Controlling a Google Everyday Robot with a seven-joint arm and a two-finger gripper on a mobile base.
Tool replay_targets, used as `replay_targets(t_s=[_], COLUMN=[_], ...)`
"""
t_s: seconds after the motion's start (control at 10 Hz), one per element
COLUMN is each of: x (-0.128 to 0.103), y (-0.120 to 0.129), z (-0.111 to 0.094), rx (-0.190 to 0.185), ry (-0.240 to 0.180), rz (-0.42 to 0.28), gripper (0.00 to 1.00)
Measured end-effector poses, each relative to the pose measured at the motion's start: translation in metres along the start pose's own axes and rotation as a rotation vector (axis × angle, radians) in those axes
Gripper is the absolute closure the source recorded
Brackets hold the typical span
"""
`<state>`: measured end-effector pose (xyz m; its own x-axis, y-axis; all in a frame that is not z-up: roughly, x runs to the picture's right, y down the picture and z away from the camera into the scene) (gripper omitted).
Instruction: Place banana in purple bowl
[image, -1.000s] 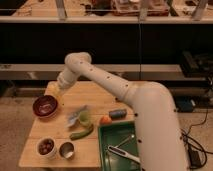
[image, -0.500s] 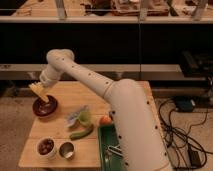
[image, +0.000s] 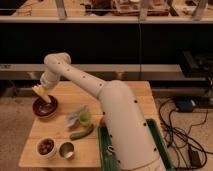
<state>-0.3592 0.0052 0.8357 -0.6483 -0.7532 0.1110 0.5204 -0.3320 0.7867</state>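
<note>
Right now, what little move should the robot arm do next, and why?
Probably lower a little with the gripper open. The tool hangs just above the round dark purple bowl at the wooden table's left edge, and the open pale-yellow gripper is at its tip, over the bowl's rim.

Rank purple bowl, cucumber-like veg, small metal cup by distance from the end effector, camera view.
The end effector sits over the table's left end, just above the bowl.
1. purple bowl: directly beneath it, far left.
2. green cucumber-like vegetable: mid-table, to the right and nearer the front.
3. small metal cup: front edge, beside the white bowl.
</note>
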Motion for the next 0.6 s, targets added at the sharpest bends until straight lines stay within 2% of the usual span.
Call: replay_targets(t_s=[0.1,0.6], x=[-0.001,-0.008], y=[0.0,-0.014], z=[-0.001,-0.02], rx=[-0.002,0.03], ry=[-0.001,-0.007], rz=[-0.002,-0.018], gripper=[0.21,0.2])
